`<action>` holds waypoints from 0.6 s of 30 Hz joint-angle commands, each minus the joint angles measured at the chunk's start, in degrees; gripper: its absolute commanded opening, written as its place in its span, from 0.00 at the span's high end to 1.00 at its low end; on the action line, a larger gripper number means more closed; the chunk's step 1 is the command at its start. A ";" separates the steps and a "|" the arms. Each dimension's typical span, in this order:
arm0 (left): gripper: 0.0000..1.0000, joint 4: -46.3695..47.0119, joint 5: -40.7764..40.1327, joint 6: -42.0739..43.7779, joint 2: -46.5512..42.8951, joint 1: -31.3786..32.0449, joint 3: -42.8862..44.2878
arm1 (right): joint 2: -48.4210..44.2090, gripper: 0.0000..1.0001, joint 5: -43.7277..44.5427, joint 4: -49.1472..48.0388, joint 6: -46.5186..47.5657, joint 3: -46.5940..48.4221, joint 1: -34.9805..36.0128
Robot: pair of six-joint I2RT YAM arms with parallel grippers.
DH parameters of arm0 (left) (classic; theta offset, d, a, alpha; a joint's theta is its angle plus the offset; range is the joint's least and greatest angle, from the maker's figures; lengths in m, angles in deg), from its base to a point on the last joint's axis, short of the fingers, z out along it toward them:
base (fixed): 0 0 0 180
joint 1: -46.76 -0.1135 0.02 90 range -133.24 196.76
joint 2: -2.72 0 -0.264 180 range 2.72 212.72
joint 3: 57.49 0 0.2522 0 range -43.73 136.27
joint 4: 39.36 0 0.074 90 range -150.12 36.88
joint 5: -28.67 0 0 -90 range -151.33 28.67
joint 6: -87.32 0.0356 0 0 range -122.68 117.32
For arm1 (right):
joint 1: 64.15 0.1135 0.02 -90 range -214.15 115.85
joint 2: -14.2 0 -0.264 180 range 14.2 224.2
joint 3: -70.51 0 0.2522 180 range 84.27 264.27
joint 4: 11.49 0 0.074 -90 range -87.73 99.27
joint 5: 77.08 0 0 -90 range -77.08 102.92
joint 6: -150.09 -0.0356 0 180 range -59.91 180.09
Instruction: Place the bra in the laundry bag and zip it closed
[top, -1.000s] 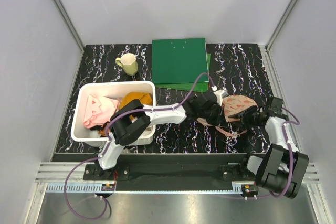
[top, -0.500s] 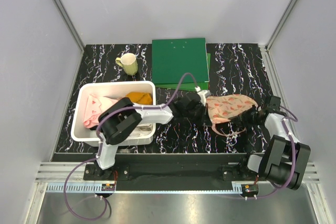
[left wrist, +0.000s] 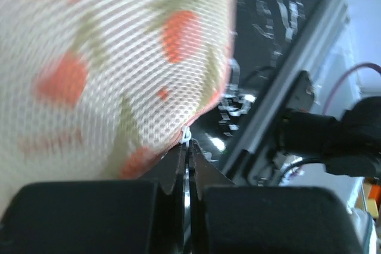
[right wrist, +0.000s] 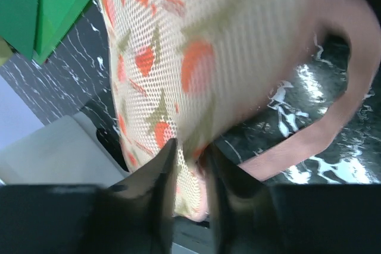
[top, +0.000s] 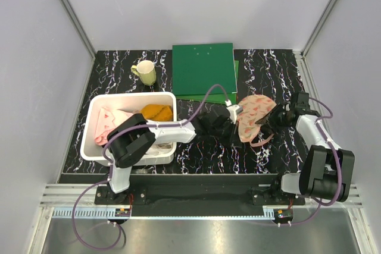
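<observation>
Round cream-pink mesh laundry bag [top: 256, 113] with red-and-green motifs, pinched only by the left gripper, right of centre.

Black white-veined tabletop [top: 274, 69] across mid-frame. White plastic bin [top: 131, 94] at left, with pale pink cloth [top: 110, 124] and orange garment [top: 156, 111] inside. Green folder [top: 202, 66] at upper centre. Bag slanted just below-right of the folder, pink strap loop [top: 262, 141] trailing from its lower edge. Pale yellow-green mug [top: 144, 72] at upper left. Left gripper [top: 237, 119] at the bag's left edge, fingers pressed together on a small white tab [left wrist: 186, 134] at the fabric rim. Right gripper [top: 272, 117] at the bag's right edge, fingers [right wrist: 166, 165] slightly open at the mesh.
</observation>
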 commanded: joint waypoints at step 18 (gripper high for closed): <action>1.00 -0.67 -0.13 0.04 5.60 3.15 14.21 | -19.83 0.45 -0.15 11.87 -5.89 -4.28 1.22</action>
